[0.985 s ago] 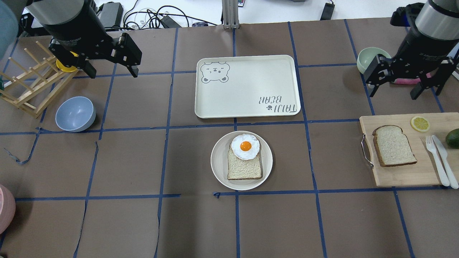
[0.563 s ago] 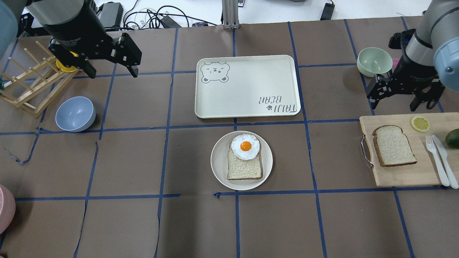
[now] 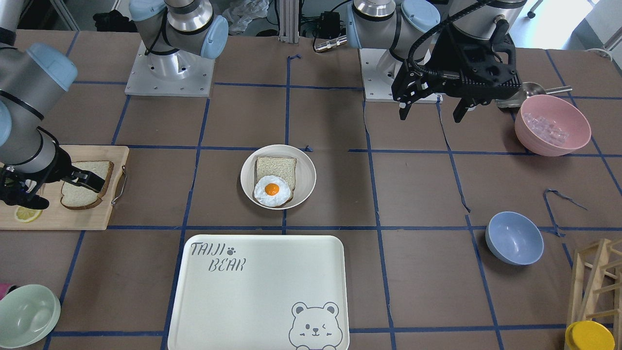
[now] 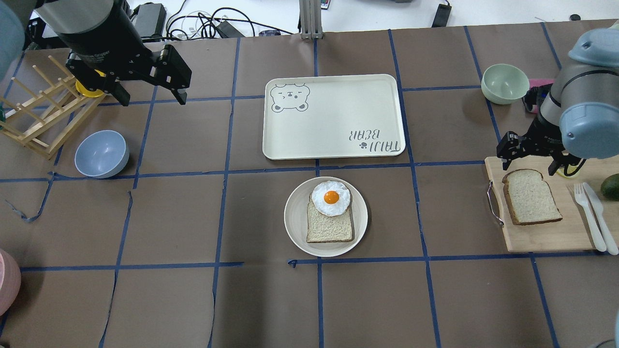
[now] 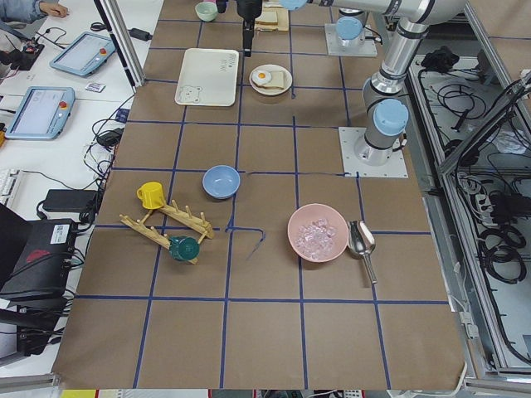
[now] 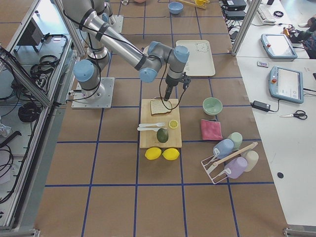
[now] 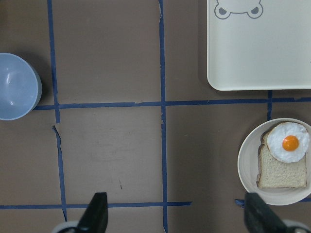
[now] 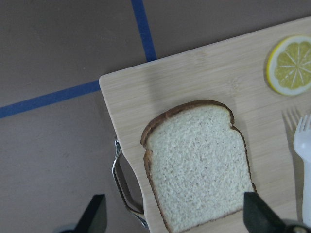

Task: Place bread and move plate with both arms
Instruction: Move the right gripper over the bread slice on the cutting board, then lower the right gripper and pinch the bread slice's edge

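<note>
The bread (image 4: 531, 196), a large dark-crusted slice, lies on a wooden cutting board (image 4: 546, 237) at the right. It also shows in the right wrist view (image 8: 199, 162) and the front view (image 3: 82, 187). My right gripper (image 4: 529, 164) is open and hovers over the slice's far, rounded edge, its fingers on either side. The cream plate (image 4: 292, 217) sits at the table's centre and holds a smaller pale slice and a fried egg (image 4: 331, 197). My left gripper (image 4: 152, 99) is open and empty, high at the far left, well away from the plate (image 7: 245, 170).
A cream bear tray (image 4: 333, 116) lies behind the plate. A green bowl (image 4: 504, 83) is behind the board. A lemon slice (image 8: 290, 65), a fork and knife (image 4: 587, 208) and an avocado (image 4: 611, 186) share the board. A blue bowl (image 4: 101, 153) and wooden rack (image 4: 38, 116) are at the left.
My right arm has moved from beside the green bowl toward the near side and down, over the cutting board and the bread. The left arm has not moved.
</note>
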`<state>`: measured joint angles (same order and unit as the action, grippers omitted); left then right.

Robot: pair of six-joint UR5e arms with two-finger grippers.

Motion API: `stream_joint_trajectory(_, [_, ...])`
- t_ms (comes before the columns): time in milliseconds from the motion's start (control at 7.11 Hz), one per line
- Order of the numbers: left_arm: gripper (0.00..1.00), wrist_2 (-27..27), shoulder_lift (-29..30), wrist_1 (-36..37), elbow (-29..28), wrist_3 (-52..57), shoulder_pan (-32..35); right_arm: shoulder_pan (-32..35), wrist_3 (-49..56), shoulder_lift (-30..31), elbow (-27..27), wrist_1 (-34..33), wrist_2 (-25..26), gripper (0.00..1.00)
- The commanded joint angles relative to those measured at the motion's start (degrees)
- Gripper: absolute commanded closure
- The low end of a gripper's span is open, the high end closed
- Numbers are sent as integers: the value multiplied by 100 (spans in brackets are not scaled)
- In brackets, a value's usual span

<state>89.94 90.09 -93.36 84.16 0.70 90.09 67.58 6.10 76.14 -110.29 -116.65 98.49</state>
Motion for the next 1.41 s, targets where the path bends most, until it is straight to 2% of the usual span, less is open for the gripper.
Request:
stream_joint_trajectory(0, [0,6,0,2,3,0,-9,-17,-66,-345,-10,-331,12,0])
stream_joint_trajectory(281, [0,6,0,2,-5,0,-17,-26,-301,-433,-10,-332,21,1])
stream_joint_trajectory(704, [0,6,0,2,3,9,-26,-17,-347,-583,-54,-332,47,8])
stream_joint_trajectory(844, [0,6,8,2,3,17,-35,-17,-356,-583,-63,-332,117,19])
stream_joint_trajectory(985, [0,6,9,2,3,17,-35,-17,-364,-583,-63,-332,117,20])
stream_joint_trajectory(1266, [0,6,9,2,3,17,-44,-17,-460,-583,-63,-332,117,35])
